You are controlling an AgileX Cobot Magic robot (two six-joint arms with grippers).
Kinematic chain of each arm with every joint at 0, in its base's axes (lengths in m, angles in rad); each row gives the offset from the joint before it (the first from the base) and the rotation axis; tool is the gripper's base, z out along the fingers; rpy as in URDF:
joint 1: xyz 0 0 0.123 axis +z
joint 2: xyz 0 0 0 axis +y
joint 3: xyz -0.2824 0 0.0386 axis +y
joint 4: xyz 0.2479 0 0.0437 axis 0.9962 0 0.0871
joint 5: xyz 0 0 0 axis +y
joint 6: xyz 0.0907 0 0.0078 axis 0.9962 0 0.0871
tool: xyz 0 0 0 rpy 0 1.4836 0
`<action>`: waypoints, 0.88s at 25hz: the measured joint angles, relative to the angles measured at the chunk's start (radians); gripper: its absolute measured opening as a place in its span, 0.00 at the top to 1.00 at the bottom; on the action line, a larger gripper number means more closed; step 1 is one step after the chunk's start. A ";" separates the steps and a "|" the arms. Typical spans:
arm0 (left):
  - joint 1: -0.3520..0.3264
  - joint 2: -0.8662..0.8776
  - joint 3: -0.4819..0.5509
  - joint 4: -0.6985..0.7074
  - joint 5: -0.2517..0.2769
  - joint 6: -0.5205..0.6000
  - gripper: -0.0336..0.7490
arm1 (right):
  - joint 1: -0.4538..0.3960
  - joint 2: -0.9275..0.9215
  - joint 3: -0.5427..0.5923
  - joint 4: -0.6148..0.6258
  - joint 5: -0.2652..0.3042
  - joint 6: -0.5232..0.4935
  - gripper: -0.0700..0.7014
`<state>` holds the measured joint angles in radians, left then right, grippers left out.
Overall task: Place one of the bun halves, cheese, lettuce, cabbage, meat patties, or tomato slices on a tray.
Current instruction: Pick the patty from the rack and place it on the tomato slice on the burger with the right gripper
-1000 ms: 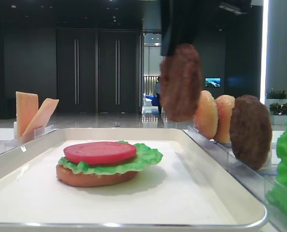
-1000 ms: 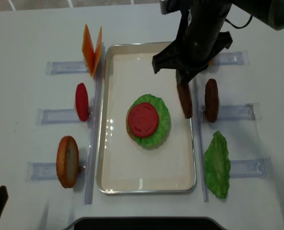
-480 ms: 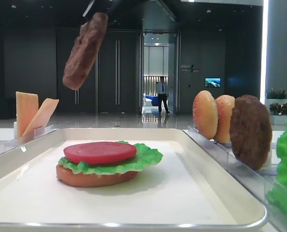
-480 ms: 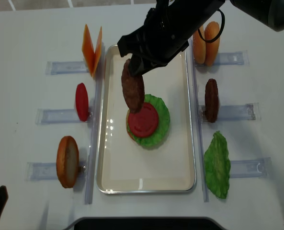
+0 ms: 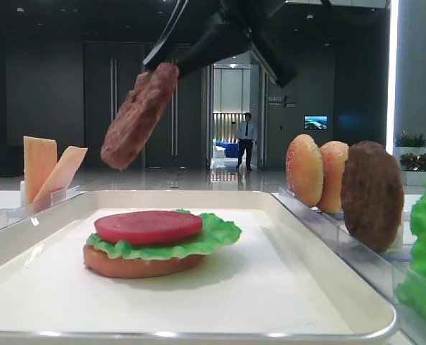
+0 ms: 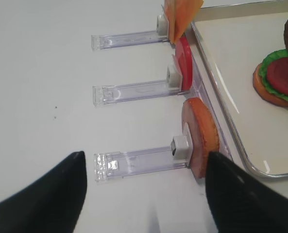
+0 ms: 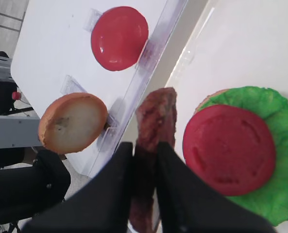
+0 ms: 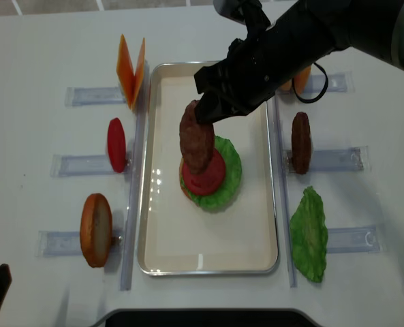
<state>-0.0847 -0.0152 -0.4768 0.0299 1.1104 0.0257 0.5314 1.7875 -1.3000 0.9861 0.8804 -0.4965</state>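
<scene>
White tabletop (image 8: 38, 48) carries a cream tray (image 8: 159, 225) at its middle, with clear plastic racks (image 8: 86, 165) lined up on both long sides. On the tray sits a part-built burger: a bottom bun half (image 5: 137, 264), a ruffled lettuce leaf (image 8: 230, 170) and a tomato slice (image 5: 148, 226) on top. The right tool (image 7: 144, 162) is clamped on one edge of a dark, rough meat patty (image 8: 196, 143), which hangs tilted in the air over the left part of the burger, clear of the tomato slice in the low side view. The right arm (image 8: 290, 41) reaches in across the tray from the far right. In the left racks stand two cheese slices (image 8: 131, 68), a spare tomato slice (image 8: 116, 144) and another bun half (image 8: 96, 229), all on edge. In the right racks stand two more bun halves (image 5: 317, 172), a second patty (image 8: 300, 142) and a loose lettuce leaf (image 8: 309, 235). The left tool (image 6: 144, 194) hovers low over the tabletop near the left racks, its dark fingers (image 6: 51, 194) spread wide and gripping nothing.
</scene>
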 joint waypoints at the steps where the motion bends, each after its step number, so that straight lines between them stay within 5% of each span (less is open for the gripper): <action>1: 0.000 0.000 0.000 0.000 0.000 0.000 0.22 | 0.000 0.000 0.012 0.012 -0.013 -0.010 0.77; 14: 0.000 0.000 0.000 0.000 0.000 0.000 0.22 | 0.031 0.000 0.037 0.022 -0.119 -0.031 0.77; 22: 0.000 0.000 0.000 0.000 0.000 0.000 0.22 | 0.037 0.072 0.037 0.023 -0.118 -0.031 0.78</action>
<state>-0.0847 -0.0152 -0.4768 0.0299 1.1104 0.0257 0.5679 1.8593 -1.2627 1.0093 0.7627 -0.5278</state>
